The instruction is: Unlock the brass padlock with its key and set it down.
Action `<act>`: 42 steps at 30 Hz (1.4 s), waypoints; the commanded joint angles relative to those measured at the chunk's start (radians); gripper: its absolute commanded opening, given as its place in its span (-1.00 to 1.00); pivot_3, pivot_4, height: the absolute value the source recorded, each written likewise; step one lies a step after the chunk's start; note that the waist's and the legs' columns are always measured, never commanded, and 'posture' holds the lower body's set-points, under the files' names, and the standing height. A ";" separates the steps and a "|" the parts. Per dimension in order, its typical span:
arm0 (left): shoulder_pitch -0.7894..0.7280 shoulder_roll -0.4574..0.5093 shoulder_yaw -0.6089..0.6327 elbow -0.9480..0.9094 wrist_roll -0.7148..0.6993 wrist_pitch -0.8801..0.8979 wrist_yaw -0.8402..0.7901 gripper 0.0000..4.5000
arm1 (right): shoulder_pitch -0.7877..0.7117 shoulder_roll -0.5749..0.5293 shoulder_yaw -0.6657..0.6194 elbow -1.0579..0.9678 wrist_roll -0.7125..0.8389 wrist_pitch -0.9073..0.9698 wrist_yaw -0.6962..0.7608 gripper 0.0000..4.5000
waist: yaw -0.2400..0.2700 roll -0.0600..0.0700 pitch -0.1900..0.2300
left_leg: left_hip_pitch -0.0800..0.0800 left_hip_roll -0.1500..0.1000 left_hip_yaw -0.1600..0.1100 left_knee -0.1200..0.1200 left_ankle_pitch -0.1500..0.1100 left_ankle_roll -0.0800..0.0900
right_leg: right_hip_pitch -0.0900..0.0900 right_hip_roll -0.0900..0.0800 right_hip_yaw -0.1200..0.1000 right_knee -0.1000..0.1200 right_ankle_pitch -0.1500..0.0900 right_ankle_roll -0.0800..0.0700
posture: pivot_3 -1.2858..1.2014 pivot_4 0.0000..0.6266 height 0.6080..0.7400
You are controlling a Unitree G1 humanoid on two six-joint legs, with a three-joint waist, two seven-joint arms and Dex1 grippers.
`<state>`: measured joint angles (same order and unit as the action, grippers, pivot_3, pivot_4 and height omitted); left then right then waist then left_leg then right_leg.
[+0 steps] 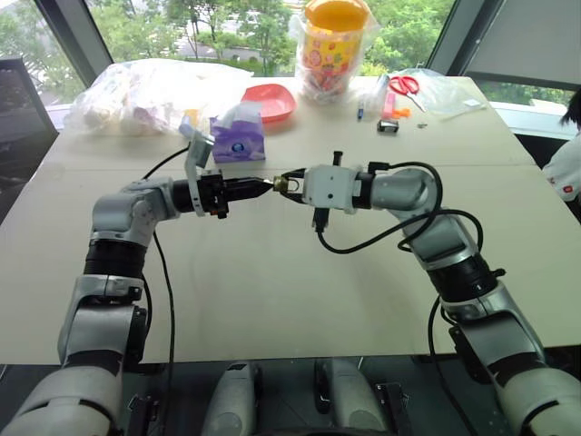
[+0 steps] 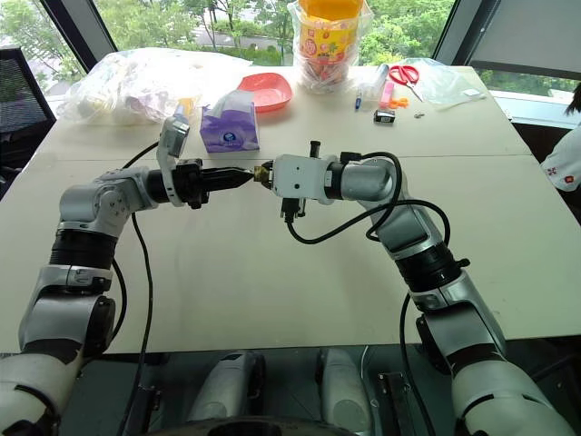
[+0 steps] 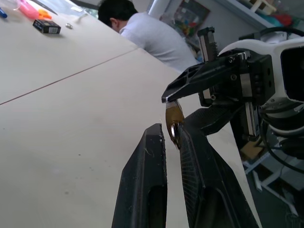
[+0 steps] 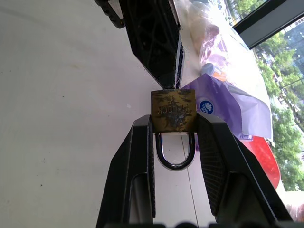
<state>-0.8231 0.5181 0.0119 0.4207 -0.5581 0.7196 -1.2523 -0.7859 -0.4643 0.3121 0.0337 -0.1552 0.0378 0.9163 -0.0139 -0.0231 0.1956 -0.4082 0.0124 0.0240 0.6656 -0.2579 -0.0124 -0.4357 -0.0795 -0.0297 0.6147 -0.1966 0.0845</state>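
1 brass padlock (image 4: pixel 173 110) in right pincer (image 4: pixel 174 126) (left pincer (image 3: pixel 172 137) adj.).

Both arms raised over table (image 1: pixel 272 300), left gripper (image 1: pixel 269 185) and right gripper (image 1: pixel 289 184) tip to tip, brass padlock (image 1: pixel 281 186) pinched at right's fingers.

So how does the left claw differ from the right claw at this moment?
The right claw clamps the brass padlock body between its fingers, shackle toward its wrist; the left claw is pinched nearly shut at the padlock's bottom. The right claw's fingers stand wider apart than the left's. Both meet above the table.
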 commanded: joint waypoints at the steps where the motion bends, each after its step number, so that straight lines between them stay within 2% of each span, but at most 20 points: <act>1: -0.002 0.010 -0.001 -0.016 0.013 -0.025 -0.018 -0.77 | -0.009 0.004 -0.008 -0.053 0.007 -0.008 -0.011 -0.69 | 0.000 0.000 0.000 | 0.000 0.000 0.000 0.000 0.000 0.000 | 0.000 0.000 0.000 0.000 0.000 0.000 | 0.03 -0.52 1.00; 3: -0.005 0.007 0.009 -0.015 0.009 -0.024 -0.018 -1.00 | -0.010 0.005 -0.009 -0.051 0.007 -0.008 -0.011 -0.69 | 0.000 0.000 0.000 | 0.000 0.000 0.000 0.000 0.000 0.000 | 0.000 0.000 0.000 0.000 0.000 0.000 | 0.03 -0.52 1.00; 13: -0.012 0.000 0.015 -0.027 0.026 -0.053 0.007 -1.00 | -0.009 0.005 -0.003 -0.046 0.008 -0.009 -0.008 -0.69 | 0.000 0.000 0.000 | 0.000 0.000 0.000 0.000 0.000 0.000 | 0.000 0.000 0.000 0.000 0.000 0.000 | 0.03 -0.52 1.00; 27: 0.010 0.066 -0.198 -0.079 0.354 -0.579 -0.077 -1.00 | 0.004 0.007 0.002 -0.051 0.007 -0.005 0.011 -0.69 | 0.001 0.000 0.000 | 0.000 0.000 0.000 0.000 0.000 0.000 | 0.000 0.000 0.000 0.000 0.000 0.000 | 0.03 -0.52 1.00; 29: 0.011 0.071 -0.202 -0.076 0.351 -0.554 -0.094 -1.00 | 0.004 0.008 0.002 -0.049 0.006 -0.005 0.010 -0.69 | 0.001 0.000 0.000 | 0.000 0.000 0.000 0.000 0.000 0.000 | 0.000 0.000 0.000 0.000 0.000 0.000 | 0.03 -0.52 1.00; 34: -0.007 0.082 -0.129 -0.094 0.173 -0.177 -0.153 -1.00 | 0.002 0.008 -0.004 -0.047 -0.005 -0.009 -0.009 -0.69 | 0.000 0.000 0.000 | 0.000 0.000 0.000 0.000 0.000 0.000 | 0.000 0.000 0.000 0.000 0.000 0.000 | 0.03 -0.52 1.00; 36: -0.011 0.091 -0.114 -0.103 0.130 -0.090 -0.169 -1.00 | 0.001 0.006 -0.006 -0.045 -0.009 -0.012 -0.015 -0.69 | -0.001 0.000 0.000 | 0.000 0.000 0.000 0.000 0.000 0.000 | 0.000 0.000 0.000 0.000 0.000 0.000 | 0.03 -0.52 1.00; 39: -0.010 0.091 -0.077 -0.107 0.073 0.008 -0.157 -0.62 | -0.001 0.004 -0.007 -0.044 -0.012 -0.014 -0.026 -0.69 | -0.001 0.000 0.000 | 0.000 0.000 0.000 0.000 0.000 0.000 | 0.000 0.000 0.000 0.000 0.000 0.000 | 0.03 -0.52 1.00; 42: -0.013 0.066 -0.037 -0.114 0.054 0.016 -0.096 -0.10 | -0.002 0.003 -0.005 -0.042 -0.013 -0.016 -0.030 -0.69 | 0.001 0.000 0.000 | 0.000 0.000 0.000 0.000 0.000 0.000 | 0.000 0.000 0.000 0.000 0.000 0.000 | 0.03 -0.52 1.00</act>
<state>-0.8182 0.5870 -0.0632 0.3413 -0.4715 0.7295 -1.3700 -0.7587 -0.4566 0.3351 0.0334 -0.1737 0.0380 0.8997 -0.0134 -0.0230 0.1956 -0.4083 0.0126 0.0233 0.6659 -0.2579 -0.0123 -0.4357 -0.0793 -0.0298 0.6151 -0.1968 0.0847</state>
